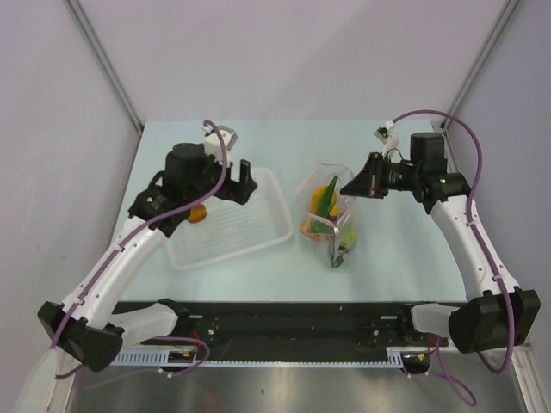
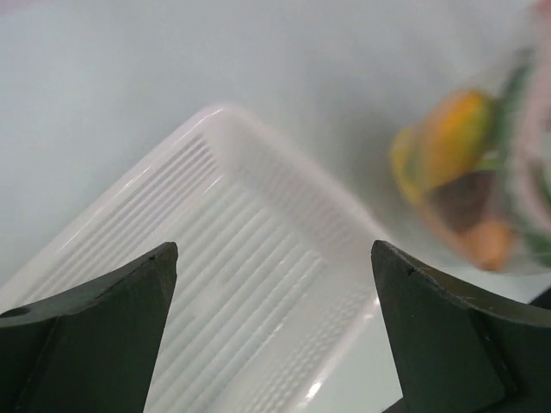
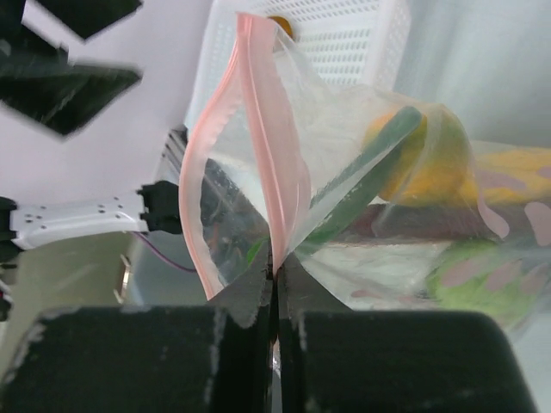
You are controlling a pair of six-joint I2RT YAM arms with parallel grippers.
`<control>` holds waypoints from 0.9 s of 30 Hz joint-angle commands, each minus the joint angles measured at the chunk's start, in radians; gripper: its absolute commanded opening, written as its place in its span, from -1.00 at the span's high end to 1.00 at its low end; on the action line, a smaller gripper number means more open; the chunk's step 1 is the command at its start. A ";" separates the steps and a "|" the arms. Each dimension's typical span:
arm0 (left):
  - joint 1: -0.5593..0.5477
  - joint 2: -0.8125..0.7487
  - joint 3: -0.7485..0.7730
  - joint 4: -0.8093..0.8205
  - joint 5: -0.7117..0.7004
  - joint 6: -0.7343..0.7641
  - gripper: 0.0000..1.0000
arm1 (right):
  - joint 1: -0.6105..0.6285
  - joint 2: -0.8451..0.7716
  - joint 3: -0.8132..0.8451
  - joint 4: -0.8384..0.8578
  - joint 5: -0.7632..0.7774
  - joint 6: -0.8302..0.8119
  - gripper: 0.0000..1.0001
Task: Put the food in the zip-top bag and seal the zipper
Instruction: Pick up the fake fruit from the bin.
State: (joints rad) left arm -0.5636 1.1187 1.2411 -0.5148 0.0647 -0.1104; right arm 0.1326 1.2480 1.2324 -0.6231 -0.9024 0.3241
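Bag (image 1: 330, 225) lies mid-desk (image 1: 396, 249), just right of the white basket (image 1: 258, 232). Most of the food (image 1: 323, 200) is inside it: long dark green piece, yellow-orange fruit, lime-green ball, something orange low down. One orange piece (image 1: 199, 214) sits in the basket, half hidden under the left arm. Right pincer (image 3: 274, 275): jaws together, clamped on the pink zipper (image 3: 258, 129) at the bag's far end, holding that edge up off the desk. Mouth gapes, strip not pressed shut. Left pincer (image 2: 275, 258): jaws wide apart, nothing between them, hanging over the basket's far right corner, clear of the bag.
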 commanded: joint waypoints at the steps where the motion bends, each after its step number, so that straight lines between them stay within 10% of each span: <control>1: 0.250 -0.002 -0.026 -0.164 0.182 0.263 -0.99 | 0.015 -0.039 0.050 -0.070 0.069 -0.122 1.00; 12: 0.482 0.358 0.032 -0.415 0.146 0.825 -0.83 | 0.033 -0.013 0.053 -0.070 0.082 -0.149 1.00; 27: 0.490 0.598 0.023 -0.252 0.047 0.960 -0.66 | 0.038 0.002 0.078 -0.089 0.092 -0.161 1.00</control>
State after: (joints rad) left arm -0.0772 1.6863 1.2457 -0.8085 0.1131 0.7891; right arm 0.1673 1.2430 1.2560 -0.7139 -0.8188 0.1818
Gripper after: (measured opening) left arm 0.832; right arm 0.010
